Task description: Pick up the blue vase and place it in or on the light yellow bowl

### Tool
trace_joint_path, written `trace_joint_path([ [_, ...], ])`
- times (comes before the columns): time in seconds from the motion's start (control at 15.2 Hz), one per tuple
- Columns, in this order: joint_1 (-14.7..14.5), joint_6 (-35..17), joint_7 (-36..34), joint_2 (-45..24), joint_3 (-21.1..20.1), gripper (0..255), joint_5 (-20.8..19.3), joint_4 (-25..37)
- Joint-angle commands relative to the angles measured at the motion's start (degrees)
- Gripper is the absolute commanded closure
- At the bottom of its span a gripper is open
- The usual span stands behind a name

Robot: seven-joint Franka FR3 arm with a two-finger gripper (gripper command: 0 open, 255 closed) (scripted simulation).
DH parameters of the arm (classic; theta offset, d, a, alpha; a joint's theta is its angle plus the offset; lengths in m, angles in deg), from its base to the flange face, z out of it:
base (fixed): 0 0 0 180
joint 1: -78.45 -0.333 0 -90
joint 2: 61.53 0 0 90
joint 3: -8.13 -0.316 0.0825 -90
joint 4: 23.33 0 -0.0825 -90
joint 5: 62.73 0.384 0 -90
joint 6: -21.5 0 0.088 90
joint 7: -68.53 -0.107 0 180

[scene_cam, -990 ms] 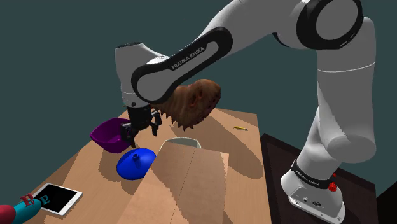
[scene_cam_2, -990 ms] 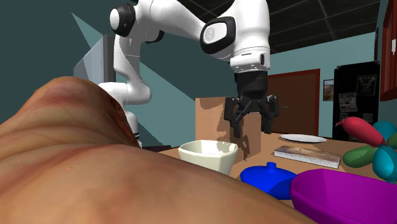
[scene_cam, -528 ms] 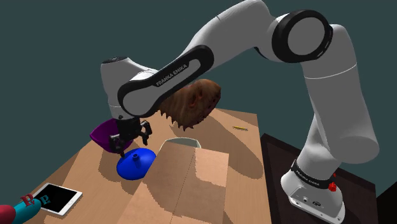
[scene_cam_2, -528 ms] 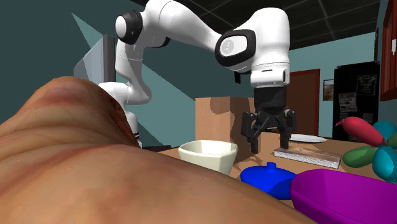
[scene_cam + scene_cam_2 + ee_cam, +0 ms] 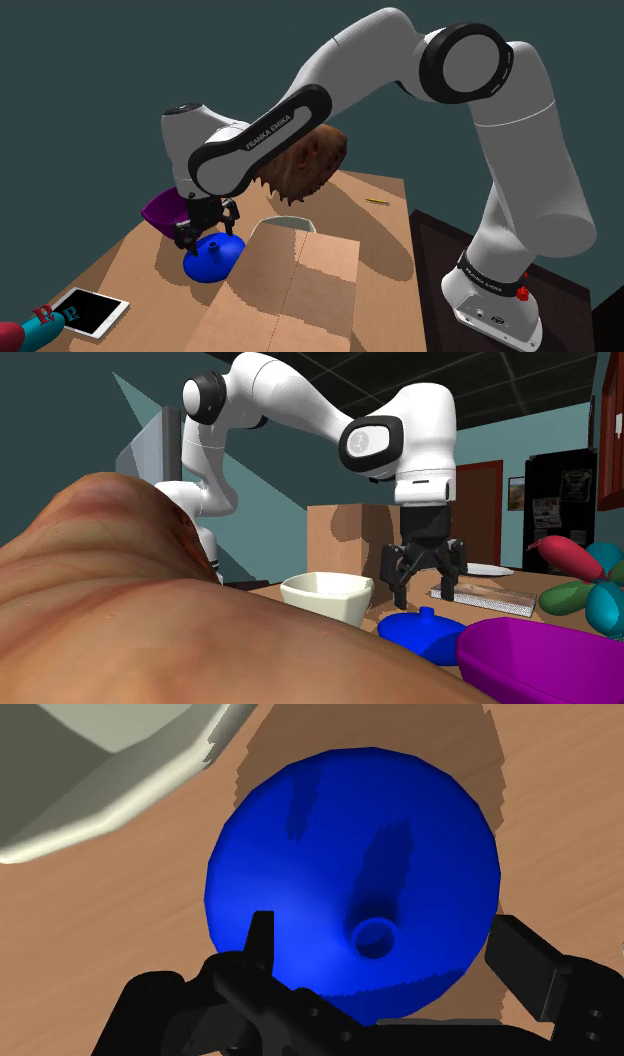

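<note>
Nothing accomplished yet: the gripper (image 5: 383, 929) hangs released over the vase (image 5: 350, 854) on the desk (image 5: 120, 262); grasp and transfer to the bowl (image 5: 327, 595) outstanding.

The vase (image 5: 350, 854) is solid blue, the bowl (image 5: 327, 597) cream, the tool (image 5: 426, 592) black, the table (image 5: 120, 265) brown.

The shoulder view looks down from high beside the stand (image 5: 495, 300), across the wooden table (image 5: 385, 215) toward the gripper (image 5: 208, 235) at the arm's reach. The second exterior view sits low, at tabletop height on the opposite side. It faces back at the arm, with a brown lumpy object (image 5: 120, 602) close against its lens. The wrist view looks straight down from close, with the blue vase (image 5: 350, 854) just below its spread fingers. All three views share that vase, and also the cream bowl (image 5: 325, 595) beside the fingers.
</note>
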Motion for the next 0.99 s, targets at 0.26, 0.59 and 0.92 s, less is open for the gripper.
trace_joint_path([
  [0.26,0.0,0.0,0.0,0.0,0.0,255,0.0,0.0],
  [0.59,0.0,0.0,0.0,0.0,0.0,255,0.0,0.0],
  [0.92,0.1,1.1,0.1,0.8,-0.2,255,0.3,0.3],
])
